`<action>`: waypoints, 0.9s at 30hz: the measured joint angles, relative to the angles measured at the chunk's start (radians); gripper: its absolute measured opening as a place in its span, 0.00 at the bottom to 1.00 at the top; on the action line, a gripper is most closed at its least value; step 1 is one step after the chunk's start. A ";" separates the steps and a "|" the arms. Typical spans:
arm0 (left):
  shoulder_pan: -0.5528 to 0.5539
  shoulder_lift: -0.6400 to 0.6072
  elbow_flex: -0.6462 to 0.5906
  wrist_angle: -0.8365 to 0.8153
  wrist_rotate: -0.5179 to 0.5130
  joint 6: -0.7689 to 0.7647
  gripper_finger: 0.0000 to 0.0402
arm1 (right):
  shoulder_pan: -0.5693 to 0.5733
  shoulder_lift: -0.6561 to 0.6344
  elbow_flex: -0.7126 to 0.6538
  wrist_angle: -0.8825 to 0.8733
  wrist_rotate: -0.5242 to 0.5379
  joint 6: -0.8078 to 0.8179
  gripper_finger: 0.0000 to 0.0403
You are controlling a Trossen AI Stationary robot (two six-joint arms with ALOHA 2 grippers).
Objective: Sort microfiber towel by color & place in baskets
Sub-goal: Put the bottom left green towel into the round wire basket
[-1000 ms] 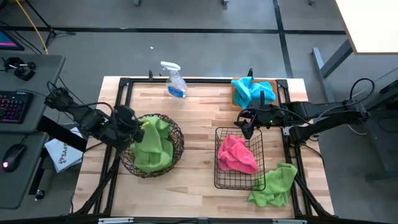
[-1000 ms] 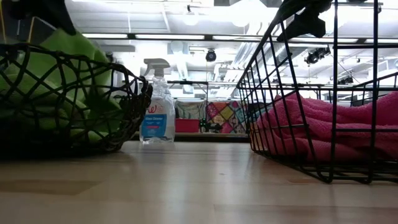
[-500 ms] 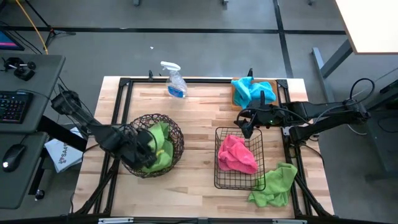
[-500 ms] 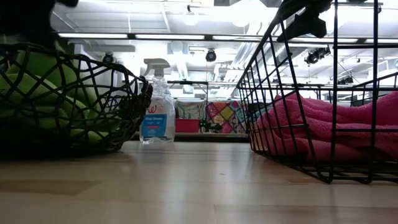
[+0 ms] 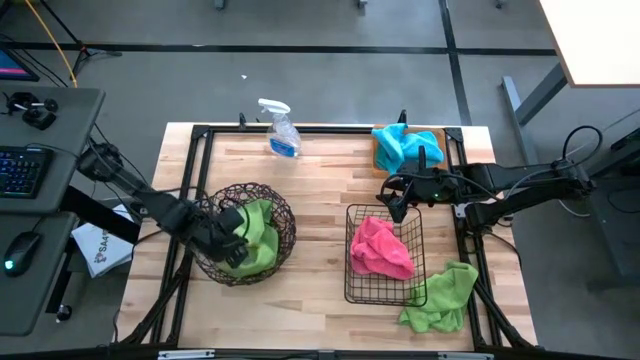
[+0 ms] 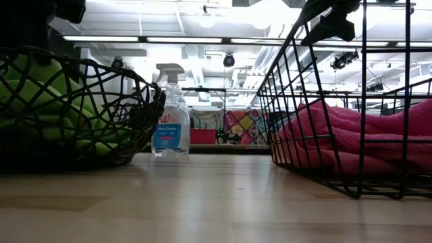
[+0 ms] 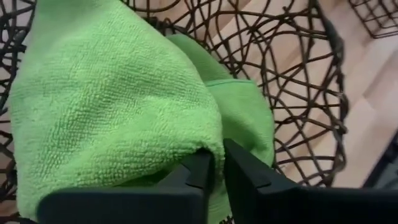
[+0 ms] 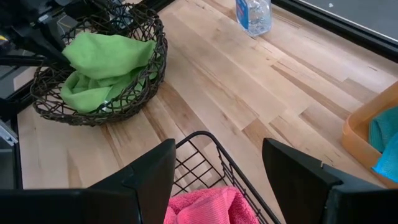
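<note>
My left gripper (image 5: 232, 243) is down inside the round dark woven-wire bowl (image 5: 250, 188), shut on a lime green towel (image 5: 262, 235) that lies bunched in the bowl with more green cloth (image 8: 87, 93) under it. My right gripper (image 5: 393, 200) hovers open over the far rim of the square black wire basket (image 5: 348, 250), which holds a pink towel (image 5: 380, 248). Turquoise towels (image 5: 402, 148) are heaped in the orange tray (image 5: 436, 137) at the far right. Another green towel (image 5: 440, 298) lies crumpled on the table by the basket's near right corner. My left gripper (image 7: 217, 158) pinches a folded edge of the green towel (image 7: 208, 146) between its two fingertips, coming down at a slant into the bowl. The towel spreads away from the fingers and rests slack on the bowl's wire wall and on the green cloth beneath.
A clear spray bottle with a blue label (image 5: 282, 130) stands near the far edge, left of the tray. Bare wood lies between bowl and basket and along the near edge. A black metal frame (image 5: 190, 160) borders the table.
My left gripper has moved from the bowl's left rim toward the near edge and down into the bowl, still shut on the green towel. The towel, which had been draped wide across the bowl, has sunk into it and bunched up. My right arm has kept still.
</note>
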 joint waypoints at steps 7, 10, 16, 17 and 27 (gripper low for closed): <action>0.080 -0.072 0.000 0.079 0.130 0.131 0.30 | 0.000 0.000 0.000 0.000 -0.021 0.024 0.59; 0.123 -0.094 0.000 0.129 0.213 0.174 0.40 | 0.000 0.000 0.000 0.000 -0.040 0.028 0.59; 0.218 -0.129 0.000 0.182 0.417 0.222 0.53 | 0.000 0.000 0.000 0.000 -0.083 0.067 0.59; 0.232 -0.134 0.000 0.180 0.436 0.224 0.54 | 0.000 0.000 0.000 0.000 -0.089 0.068 0.59; 0.322 -0.143 0.001 -0.059 0.460 0.319 0.55 | 0.000 0.000 0.000 0.000 -0.108 0.077 0.59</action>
